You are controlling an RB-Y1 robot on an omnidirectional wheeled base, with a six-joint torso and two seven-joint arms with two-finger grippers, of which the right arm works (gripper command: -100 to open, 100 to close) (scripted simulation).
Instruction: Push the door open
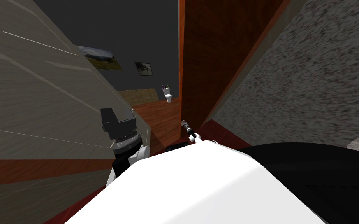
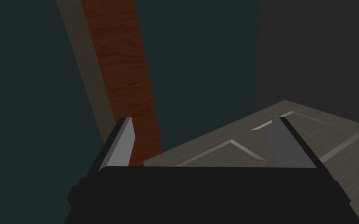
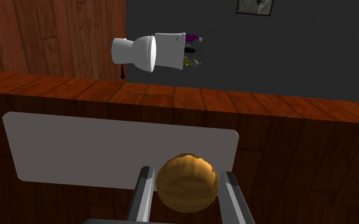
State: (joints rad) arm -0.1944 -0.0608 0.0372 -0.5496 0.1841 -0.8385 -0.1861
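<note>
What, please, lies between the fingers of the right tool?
A round brown knob, on a grey plate on the door, is gripped between the right tool's fingers, in the right wrist view.

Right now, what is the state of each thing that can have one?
door, ajar, room beyond showing
knob, gripped from both sides
right gripper, shut on the knob
left gripper, open, empty
toilet, lid seems down

right gripper [image 3: 187,171]: fingers press both sides of the knob
knob [image 3: 187,188]: round, golden-brown, on a grey plate [image 3: 77,147]
door [image 3: 311,175]: reddish-brown wood
beyond: white toilet [image 3: 147,52], dark grey wall [image 3: 291,50]
</note>
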